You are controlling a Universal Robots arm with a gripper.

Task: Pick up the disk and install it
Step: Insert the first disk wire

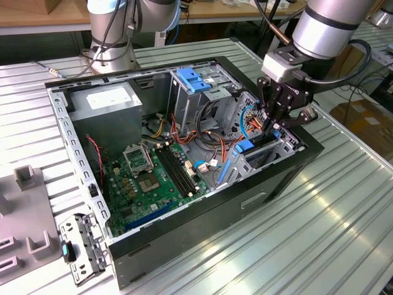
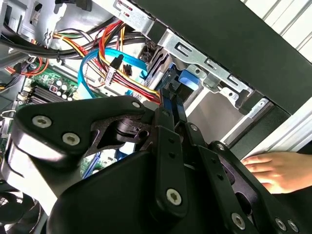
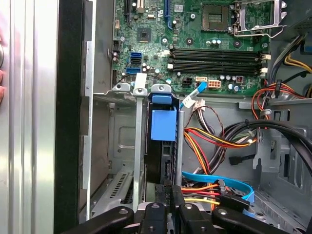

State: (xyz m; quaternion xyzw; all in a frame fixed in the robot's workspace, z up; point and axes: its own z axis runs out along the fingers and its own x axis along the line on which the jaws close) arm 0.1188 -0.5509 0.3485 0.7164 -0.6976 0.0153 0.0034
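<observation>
First wrist view: tool (image 3: 168, 202) clamped on the disk (image 3: 161, 146), standing edgewise in its bay.

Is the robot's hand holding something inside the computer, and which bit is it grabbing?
Yes. The hand is closed on the disk, gripping its near edge while the disk stands on edge in the drive cage slot, its blue plastic rail facing up.

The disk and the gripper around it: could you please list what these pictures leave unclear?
- The disk: in the first wrist view it stands edge-on in the drive cage, so its label is hidden.
- The gripper: in the exterior view its fingertips dip behind cage metal and cables.
- A hand: cut off by the second wrist view's edge.
</observation>
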